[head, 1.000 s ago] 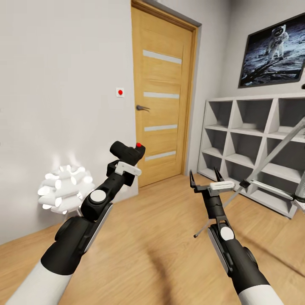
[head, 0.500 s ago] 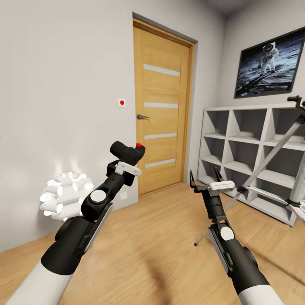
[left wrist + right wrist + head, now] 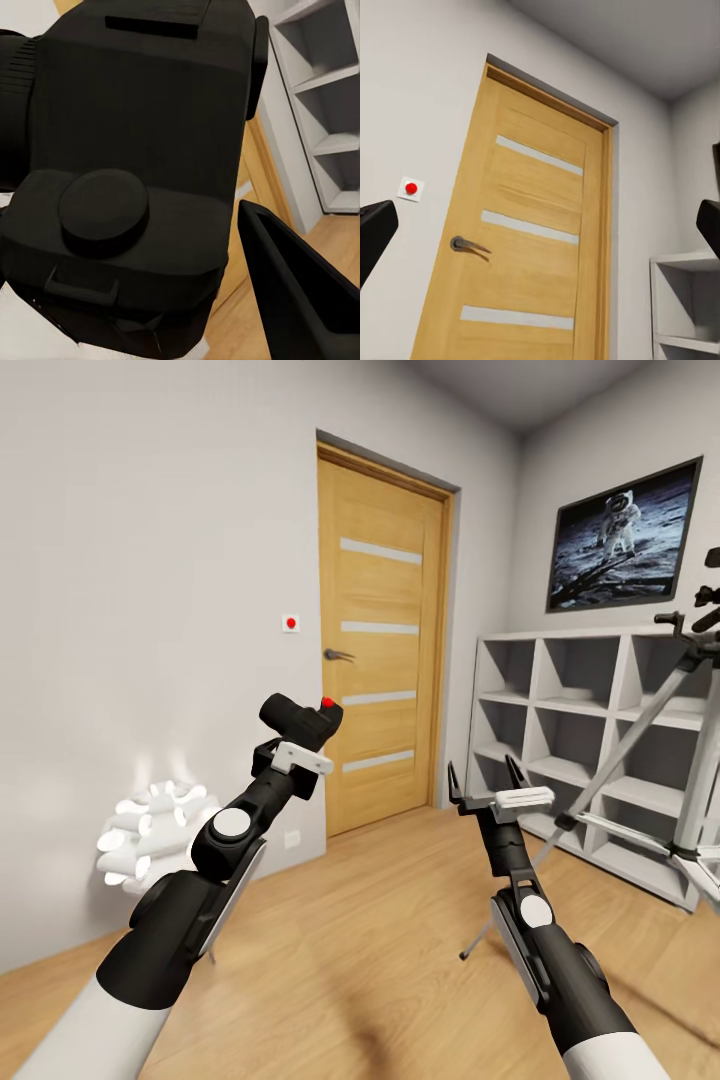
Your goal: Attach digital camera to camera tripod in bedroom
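Taking the door (image 3: 380, 640) as the landmark, a white lamp (image 3: 150, 840) made of glowing petals stands far to its left, low against the grey wall. Nearer to the door, the left gripper (image 3: 290, 745) is raised in front of the door's lower left edge and is closed around the camera (image 3: 300, 718). The camera is black, with a small red button on top, and in the left wrist view its body (image 3: 127, 172) sits against one dark finger (image 3: 300, 292). Just left of the door, a white switch (image 3: 291, 623) with a red dot is on the wall, at about the height of the handle (image 3: 338, 654).

To the right of the door, the right gripper (image 3: 487, 782) points up with its two fingers spread apart and nothing between them. Behind it, the grey shelving (image 3: 560, 740) stands along the right wall; the upper compartments in view are empty. A moon picture (image 3: 620, 535) hangs above the shelving. Farthest from the door, the tripod (image 3: 650, 760) stands on the wooden floor (image 3: 380, 960) in front of the shelving, with silver legs spread.
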Controlling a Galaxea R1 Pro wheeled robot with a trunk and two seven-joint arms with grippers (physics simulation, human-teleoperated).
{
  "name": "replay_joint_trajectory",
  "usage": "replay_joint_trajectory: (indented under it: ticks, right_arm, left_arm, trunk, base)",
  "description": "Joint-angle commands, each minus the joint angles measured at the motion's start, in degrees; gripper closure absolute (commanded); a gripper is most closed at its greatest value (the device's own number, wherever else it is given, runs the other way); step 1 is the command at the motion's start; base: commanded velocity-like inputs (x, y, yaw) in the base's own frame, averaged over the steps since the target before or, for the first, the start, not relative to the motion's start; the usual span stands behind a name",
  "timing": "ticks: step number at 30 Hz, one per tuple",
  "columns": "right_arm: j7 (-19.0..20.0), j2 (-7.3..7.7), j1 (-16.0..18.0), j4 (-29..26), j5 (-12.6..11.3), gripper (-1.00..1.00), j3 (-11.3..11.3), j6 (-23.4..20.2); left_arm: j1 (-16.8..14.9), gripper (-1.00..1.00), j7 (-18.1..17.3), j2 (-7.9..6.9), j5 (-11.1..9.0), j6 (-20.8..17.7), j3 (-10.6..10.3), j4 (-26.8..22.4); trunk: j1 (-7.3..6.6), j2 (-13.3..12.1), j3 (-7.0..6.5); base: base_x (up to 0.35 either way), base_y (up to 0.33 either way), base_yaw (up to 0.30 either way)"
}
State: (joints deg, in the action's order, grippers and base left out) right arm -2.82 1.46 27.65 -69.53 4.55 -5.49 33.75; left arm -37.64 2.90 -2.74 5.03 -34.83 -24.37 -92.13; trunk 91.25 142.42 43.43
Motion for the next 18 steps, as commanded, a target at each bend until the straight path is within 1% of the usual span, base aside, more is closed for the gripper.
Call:
replay_joint_trajectory:
  ticks: [1, 18]
  right_arm:
    - [-0.3, 0.03, 0.0, 0.0, 0.5, -1.00, -0.1, 0.1]
    - [-0.3, 0.03, 0.0, 0.0, 0.5, -1.00, -0.1, 0.1]
  left_arm:
    - [-0.1, 1.00, 0.0, -0.06, 0.6, -0.3, -0.2, -0.1]
    - [-0.1, 1.00, 0.0, -0.01, 0.6, -0.3, -0.2, 0.4]
  trunk:
    - [-0.24, -0.4, -0.11]
    - [-3.97, -7.2, -3.17]
  base:
    - [0.000, 0.000, 0.000]
    - [0.000, 0.000, 0.000]
